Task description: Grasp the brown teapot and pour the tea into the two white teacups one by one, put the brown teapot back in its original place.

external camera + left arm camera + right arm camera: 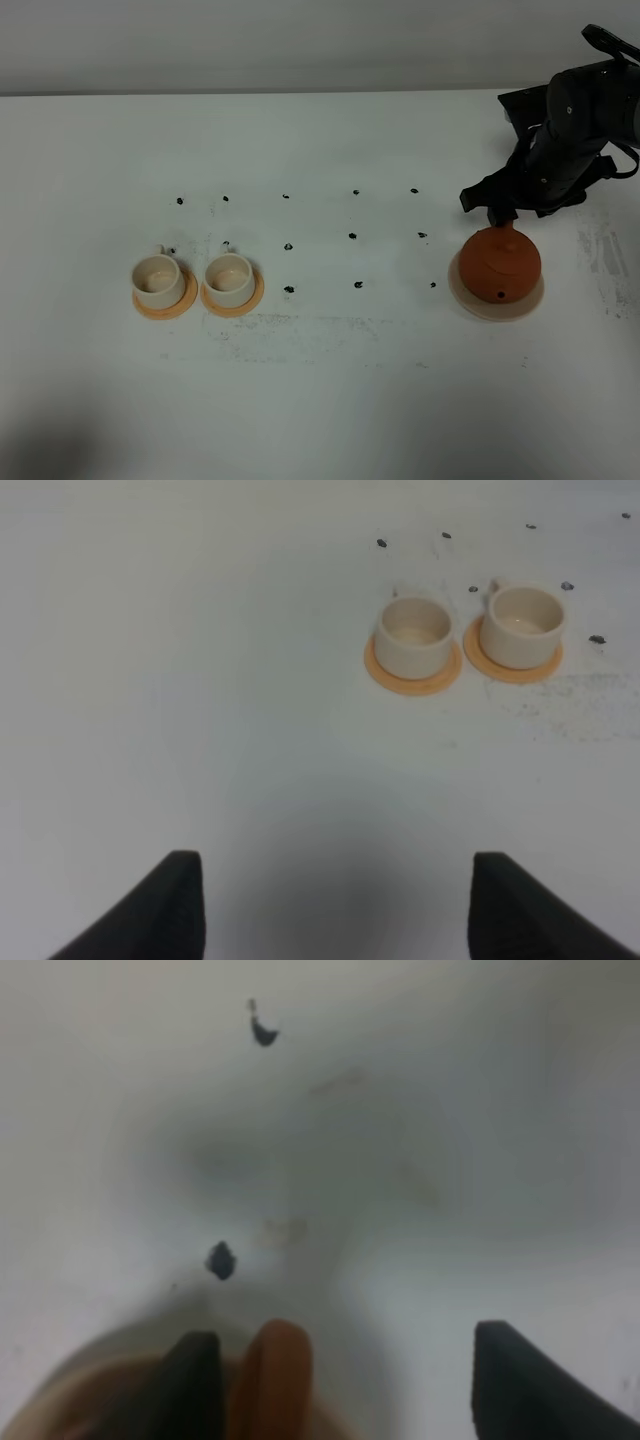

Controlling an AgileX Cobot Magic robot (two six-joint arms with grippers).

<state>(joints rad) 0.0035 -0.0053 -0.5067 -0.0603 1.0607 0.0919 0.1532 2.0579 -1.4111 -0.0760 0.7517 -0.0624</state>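
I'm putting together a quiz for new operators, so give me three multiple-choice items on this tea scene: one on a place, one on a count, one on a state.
1. Where does the brown teapot stand?
A. On an orange saucer
B. On the pale beige saucer
C. On the bare table

2. How many white teacups are there?
A. One
B. Two
C. Three

3. How is the right gripper?
A. Open, with the teapot's handle between its fingers
B. Shut on a teacup
C. Shut on the teapot's lid

Answers:
1 B: the high view shows the beige rim all round the pot.
2 B: the high and left wrist views both show two cups side by side.
3 A: the right wrist view shows the fingers spread wide with the brown handle in the gap.
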